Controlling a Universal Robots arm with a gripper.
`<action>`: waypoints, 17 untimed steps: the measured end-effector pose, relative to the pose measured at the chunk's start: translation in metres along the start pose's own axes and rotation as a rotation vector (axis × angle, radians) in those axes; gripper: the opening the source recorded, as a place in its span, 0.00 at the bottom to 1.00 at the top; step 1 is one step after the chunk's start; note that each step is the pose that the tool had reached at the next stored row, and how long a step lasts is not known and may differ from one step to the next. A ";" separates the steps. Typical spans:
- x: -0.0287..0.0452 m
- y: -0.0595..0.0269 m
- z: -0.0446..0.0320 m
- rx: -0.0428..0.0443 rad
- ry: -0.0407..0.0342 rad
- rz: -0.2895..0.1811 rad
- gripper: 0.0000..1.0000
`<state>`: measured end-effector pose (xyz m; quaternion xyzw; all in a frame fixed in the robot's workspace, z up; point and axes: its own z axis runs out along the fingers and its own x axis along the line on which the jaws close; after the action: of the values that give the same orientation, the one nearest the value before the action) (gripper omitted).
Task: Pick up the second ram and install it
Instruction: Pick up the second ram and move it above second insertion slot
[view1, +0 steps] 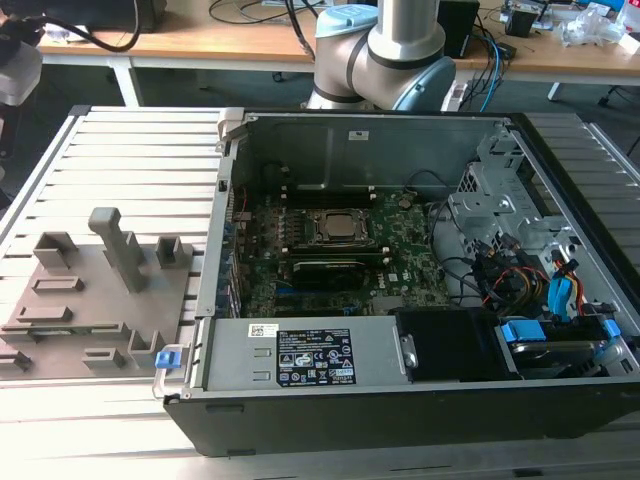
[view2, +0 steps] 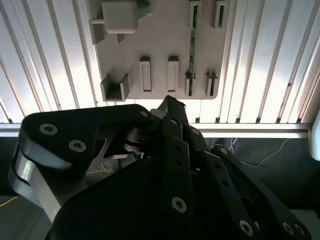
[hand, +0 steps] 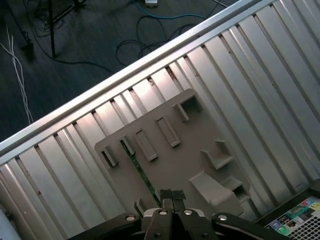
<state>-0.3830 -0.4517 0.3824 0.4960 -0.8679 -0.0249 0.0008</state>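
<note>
1. In the first wrist view, the gripper (hand: 172, 194) is seen with its two fingertips pressed together, and nothing is held between them.
2. The second ram (hand: 138, 169) is found near the gripper tips but is not gripped. It is stood on its long edge as a thin green strip.
3. The ram is carried in the slots of the grey fixture plate (hand: 175, 160), among other empty holders.
4. The plate is laid on the ribbed metal bench (hand: 260, 75).
5. In the exterior view, an open computer case (view1: 400, 400) is set on the bench to the exterior view's right of the plate, with the motherboard (view1: 330, 262) exposed inside.
</note>
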 end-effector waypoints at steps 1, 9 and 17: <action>0.0000 0.0000 0.0000 -0.0002 0.0004 -0.010 0.11; 0.0000 0.0000 0.0000 -0.0025 0.0046 -0.106 0.11; 0.0000 0.0000 0.0000 -0.0056 0.0104 -0.237 0.11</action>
<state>-0.3830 -0.4517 0.3823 0.5954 -0.8030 -0.0247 0.0037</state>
